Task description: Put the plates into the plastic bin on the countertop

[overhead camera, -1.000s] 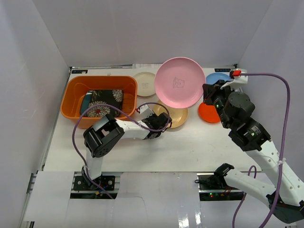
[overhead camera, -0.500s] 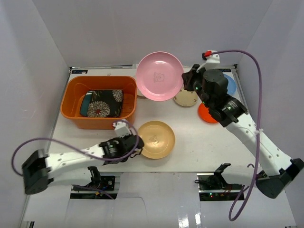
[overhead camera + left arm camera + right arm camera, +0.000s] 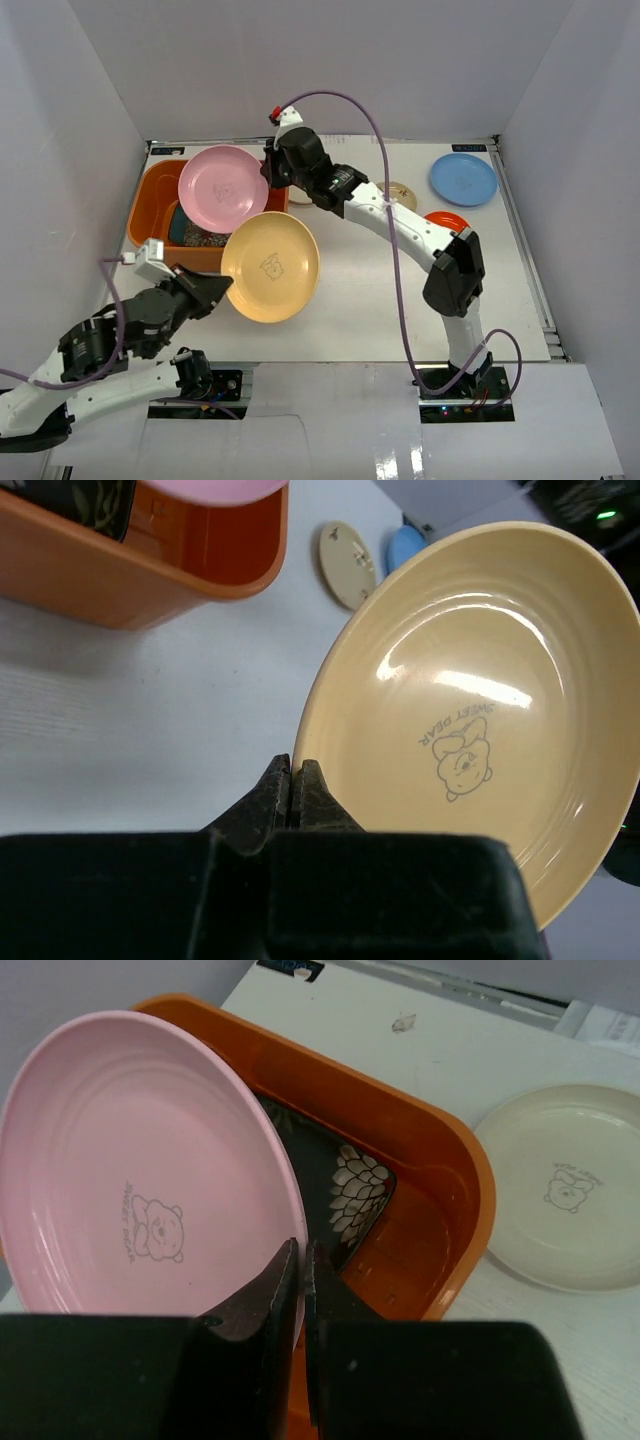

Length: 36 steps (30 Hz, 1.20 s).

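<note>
My right gripper (image 3: 266, 182) is shut on the rim of the round pink plate (image 3: 223, 188) and holds it tilted over the orange plastic bin (image 3: 143, 212). In the right wrist view the jaws (image 3: 300, 1260) pinch the pink plate's (image 3: 130, 1180) edge above the bin (image 3: 450, 1190), where the square black floral plate (image 3: 345, 1192) lies. A teal plate (image 3: 178, 226) also lies in the bin. My left gripper (image 3: 222, 288) is shut on the rim of the tan plate (image 3: 270, 266), held up in front of the bin. In the left wrist view the jaws (image 3: 292, 780) clamp the tan plate (image 3: 480, 710).
On the white countertop (image 3: 380, 300) a blue plate (image 3: 463, 179) lies at the back right. An orange plate (image 3: 441, 221) and a cream plate (image 3: 402, 190) lie partly under the right arm. The cream plate (image 3: 565, 1200) lies just right of the bin. White walls enclose the surface.
The right arm has swung left, carrying the pink plate from the middle back to over the bin. The left arm has lifted the tan plate off the countertop and drawn back to the near left.
</note>
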Each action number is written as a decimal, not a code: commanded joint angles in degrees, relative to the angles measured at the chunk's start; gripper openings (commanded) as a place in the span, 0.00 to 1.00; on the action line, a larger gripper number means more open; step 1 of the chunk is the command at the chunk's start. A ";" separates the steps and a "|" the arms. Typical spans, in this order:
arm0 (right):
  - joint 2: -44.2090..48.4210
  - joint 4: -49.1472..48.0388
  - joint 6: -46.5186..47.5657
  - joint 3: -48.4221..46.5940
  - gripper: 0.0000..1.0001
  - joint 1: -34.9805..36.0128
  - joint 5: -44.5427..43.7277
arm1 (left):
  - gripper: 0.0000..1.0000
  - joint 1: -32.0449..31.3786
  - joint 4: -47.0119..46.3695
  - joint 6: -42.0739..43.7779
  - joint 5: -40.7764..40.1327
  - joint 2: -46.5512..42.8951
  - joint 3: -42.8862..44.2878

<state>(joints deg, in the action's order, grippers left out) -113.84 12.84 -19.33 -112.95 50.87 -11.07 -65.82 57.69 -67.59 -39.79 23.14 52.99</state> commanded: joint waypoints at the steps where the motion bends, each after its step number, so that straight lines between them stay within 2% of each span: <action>1: -3.39 -1.59 0.44 -7.36 0.08 -1.21 4.73 | 0.00 0.52 1.63 6.32 -4.23 -2.13 6.41; 4: -9.45 -0.54 -1.31 -12.98 0.08 -1.13 7.81 | 0.00 0.87 3.03 9.06 -9.15 -2.31 10.44; 7: -13.42 -0.71 -2.99 -13.80 0.08 -0.95 9.22 | 0.00 0.96 6.46 8.79 -15.74 -0.82 13.09; 8: -14.82 -1.06 -3.69 -13.71 0.08 -0.52 9.49 | 0.00 0.87 5.42 8.97 -16.97 -0.20 13.71; 12: -17.90 -1.06 -5.10 -14.23 0.08 0.63 7.91 | 0.00 0.70 -5.29 21.85 -20.15 4.97 12.40; 15: -18.08 -1.32 -6.59 -12.40 0.08 0.98 5.27 | 0.00 0.43 -9.69 23.47 -23.74 8.85 12.66; 16: -17.91 -2.11 -6.94 -11.52 0.11 0.90 5.01 | 0.00 0.34 -12.84 28.43 -25.49 9.64 12.14; 17: -17.38 -2.55 -7.29 -10.46 0.21 0.98 5.01 | 0.00 0.26 -20.52 31.70 -26.12 9.65 10.31; 19: -16.94 -3.08 -7.39 -10.36 0.33 0.98 5.62 | 0.00 0.26 -28.38 40.38 -27.35 8.77 7.84; 20: -16.24 -3.09 -7.21 -10.80 0.46 0.98 6.14 | 0.00 0.26 -36.52 43.31 -27.71 8.51 6.52; 22: -15.01 -2.91 -6.34 -10.89 0.52 0.98 5.80 | 0.00 0.26 -43.68 50.24 -27.97 9.64 2.48; 23: -13.09 -2.91 -5.90 -10.02 0.54 0.90 4.75 | 0.00 0.26 -45.89 50.71 -29.37 10.69 1.94; 25: -10.19 -3.26 -6.33 -7.04 0.55 -0.24 4.13 | 0.00 0.34 -46.09 50.19 -29.64 12.63 2.73; 28: -2.63 -7.29 -7.03 2.53 0.55 -2.34 3.34 | 0.00 0.52 -54.76 55.00 -27.45 13.16 2.29; 29: 1.30 -8.26 -7.56 4.90 0.54 -3.05 2.81 | 0.00 0.52 -61.32 59.29 -26.92 13.86 1.94; 32: 9.30 -13.70 -9.31 14.48 0.52 -6.64 4.29 | 0.00 1.30 -59.29 57.93 -24.38 18.07 4.83; 33: 11.17 -15.55 -9.58 16.60 0.52 -7.62 4.48 | 0.00 2.09 -58.23 55.14 -23.41 21.39 5.54; 34: 12.93 -15.91 -9.76 20.27 0.52 -9.63 4.39 | 0.00 3.67 -55.52 52.59 -19.31 22.90 6.33; 36: 17.41 -15.92 -9.76 23.54 0.52 -11.84 3.60 | 0.00 12.52 -50.33 44.97 -12.45 26.76 8.00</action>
<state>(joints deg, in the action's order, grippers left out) -101.80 2.70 -27.97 -93.08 42.09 -6.17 -60.62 4.56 -15.25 -61.84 44.56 58.43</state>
